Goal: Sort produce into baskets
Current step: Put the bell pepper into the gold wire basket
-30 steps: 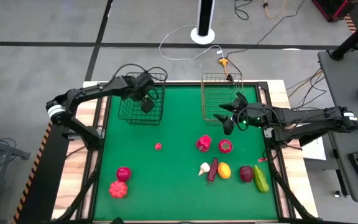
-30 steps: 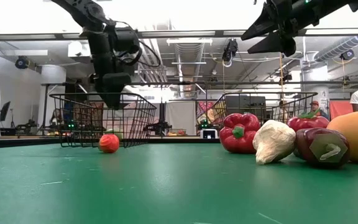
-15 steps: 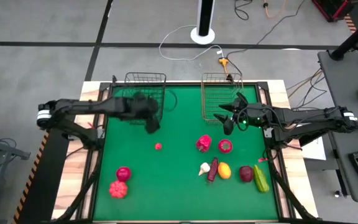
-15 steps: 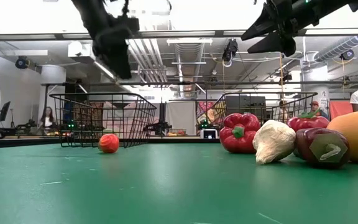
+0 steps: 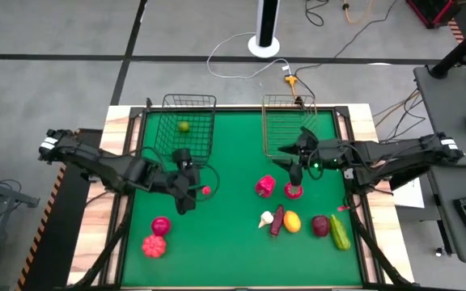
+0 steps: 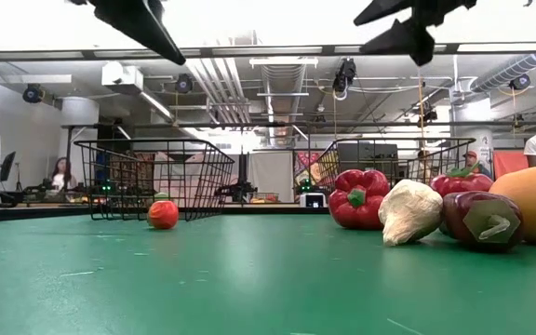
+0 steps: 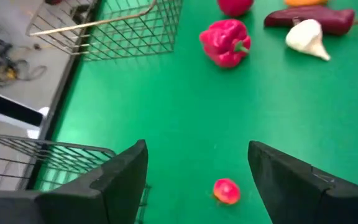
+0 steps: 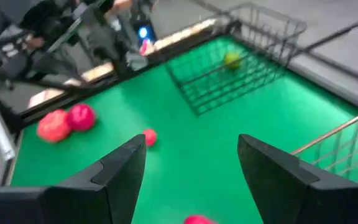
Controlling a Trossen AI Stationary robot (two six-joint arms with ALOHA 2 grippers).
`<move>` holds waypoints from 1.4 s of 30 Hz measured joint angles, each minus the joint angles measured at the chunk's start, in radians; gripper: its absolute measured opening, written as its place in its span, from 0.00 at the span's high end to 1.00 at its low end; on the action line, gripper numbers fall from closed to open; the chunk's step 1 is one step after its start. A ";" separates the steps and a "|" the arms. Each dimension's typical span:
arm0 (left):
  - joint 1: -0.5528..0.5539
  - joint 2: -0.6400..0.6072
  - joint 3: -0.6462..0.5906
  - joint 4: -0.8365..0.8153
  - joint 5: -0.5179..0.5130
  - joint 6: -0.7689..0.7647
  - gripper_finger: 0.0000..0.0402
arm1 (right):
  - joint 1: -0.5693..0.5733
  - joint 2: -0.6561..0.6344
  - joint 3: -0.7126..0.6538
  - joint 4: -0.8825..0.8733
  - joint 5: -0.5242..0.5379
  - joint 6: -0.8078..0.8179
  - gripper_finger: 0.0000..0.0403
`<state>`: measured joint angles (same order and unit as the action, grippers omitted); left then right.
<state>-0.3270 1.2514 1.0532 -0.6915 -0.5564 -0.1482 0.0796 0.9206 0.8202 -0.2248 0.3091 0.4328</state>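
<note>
My left gripper (image 5: 189,183) is open above the table, left of a small red fruit (image 5: 205,191). That fruit lies on the mat ahead, between the fingers (image 7: 226,191). My right gripper (image 5: 295,168) is open and empty above a round red fruit (image 5: 294,191), near the copper basket (image 5: 288,125). The black basket (image 5: 186,133) holds a green fruit (image 5: 184,126). A red pepper (image 5: 265,187), white garlic (image 5: 265,218), purple eggplant (image 5: 277,220), orange fruit (image 5: 292,221), dark red fruit (image 5: 320,225) and green cucumber (image 5: 340,232) lie at the near right.
A magenta fruit (image 5: 161,225) and a red tomato (image 5: 154,246) lie at the near left. Both baskets stand at the far edge of the green mat (image 5: 233,162). In the low view both grippers hang high above the mat. People show in the room behind.
My left gripper has swung from over the black basket toward the near edge, and now stands beside the small red fruit. The green fruit now shows in the black basket. My right gripper has shifted a little toward the near edge, over the round red fruit.
</note>
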 joint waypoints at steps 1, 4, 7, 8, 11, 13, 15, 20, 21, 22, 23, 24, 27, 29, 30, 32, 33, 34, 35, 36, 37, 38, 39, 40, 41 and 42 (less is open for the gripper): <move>-0.007 -0.002 -0.007 0.000 -0.014 -0.002 0.36 | 0.015 0.021 0.031 -0.037 0.004 0.022 0.40; -0.013 -0.010 -0.028 0.001 -0.047 -0.008 0.36 | 0.055 0.102 0.147 -0.201 0.005 0.104 0.40; -0.012 -0.019 -0.056 0.000 -0.084 -0.012 0.36 | 0.096 0.209 0.283 -0.407 0.005 0.202 0.40; -0.012 -0.023 -0.065 0.000 -0.092 -0.013 0.36 | 0.111 0.248 0.330 -0.483 0.005 0.238 0.40; -0.013 -0.027 -0.074 -0.001 -0.096 -0.021 0.36 | 0.156 0.369 0.456 -0.707 -0.030 0.345 0.40; -0.016 -0.027 -0.074 -0.001 -0.097 -0.026 0.36 | 0.182 0.444 0.526 -0.824 -0.073 0.419 0.40; -0.017 -0.026 -0.074 -0.001 -0.097 -0.024 0.36 | 0.205 0.508 0.574 -0.896 -0.113 0.476 0.40; -0.016 -0.026 -0.074 -0.003 -0.098 -0.006 0.36 | 0.223 0.634 0.625 -0.914 -0.202 0.517 0.34; -0.016 -0.026 -0.074 -0.002 -0.098 -0.003 0.36 | 0.222 0.655 0.629 -0.915 -0.205 0.518 0.32; -0.016 -0.026 -0.074 0.000 -0.098 -0.003 0.36 | 0.220 0.675 0.631 -0.914 -0.205 0.516 0.30; -0.016 -0.026 -0.074 0.000 -0.098 -0.003 0.36 | 0.214 0.693 0.631 -0.914 -0.204 0.511 0.28; -0.016 -0.026 -0.074 0.000 -0.098 -0.003 0.36 | 0.206 0.711 0.631 -0.915 -0.204 0.508 0.26; -0.016 -0.026 -0.074 0.001 -0.098 -0.003 0.36 | 0.172 0.755 0.631 -0.915 -0.188 0.499 0.21; -0.016 -0.026 -0.074 0.002 -0.099 -0.003 0.36 | 0.147 0.774 0.631 -0.915 -0.176 0.490 0.19; -0.016 -0.026 -0.074 0.002 -0.099 -0.002 0.36 | 0.135 0.781 0.631 -0.915 -0.175 0.478 0.18; -0.016 -0.026 -0.074 0.002 -0.099 -0.002 0.36 | 0.115 0.793 0.631 -0.915 -0.173 0.456 0.17; -0.016 -0.026 -0.074 0.002 -0.099 -0.002 0.36 | 0.107 0.798 0.631 -0.914 -0.173 0.441 0.17; -0.016 -0.026 -0.074 0.002 -0.099 -0.002 0.36 | 0.100 0.801 0.631 -0.914 -0.170 0.435 0.17; -0.016 -0.026 -0.074 0.002 -0.099 -0.002 0.36 | 0.094 0.805 0.631 -0.910 -0.164 0.425 0.17; -0.016 -0.026 -0.074 0.002 -0.099 -0.002 0.36 | 0.088 0.809 0.632 -0.905 -0.156 0.415 0.17; -0.016 -0.026 -0.074 0.003 -0.099 -0.002 0.36 | 0.083 0.810 0.632 -0.902 -0.151 0.409 0.17; -0.016 -0.026 -0.074 0.003 -0.099 -0.001 0.36 | 0.079 0.812 0.632 -0.900 -0.151 0.402 0.17; -0.016 -0.026 -0.074 0.003 -0.099 0.001 0.36 | 0.075 0.813 0.631 -0.895 -0.151 0.395 0.17; -0.016 -0.026 -0.074 0.003 -0.099 0.005 0.36 | 0.072 0.816 0.631 -0.885 -0.150 0.391 0.17; -0.016 -0.026 -0.074 0.003 -0.099 0.007 0.36 | 0.070 0.817 0.631 -0.877 -0.149 0.386 0.17; -0.016 -0.025 -0.074 0.004 -0.099 0.009 0.36 | 0.070 0.818 0.631 -0.876 -0.146 0.384 0.17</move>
<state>-0.3435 1.2259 0.9791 -0.6880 -0.6552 -0.1394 0.1493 1.7391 1.4513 -1.1006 0.1628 0.8172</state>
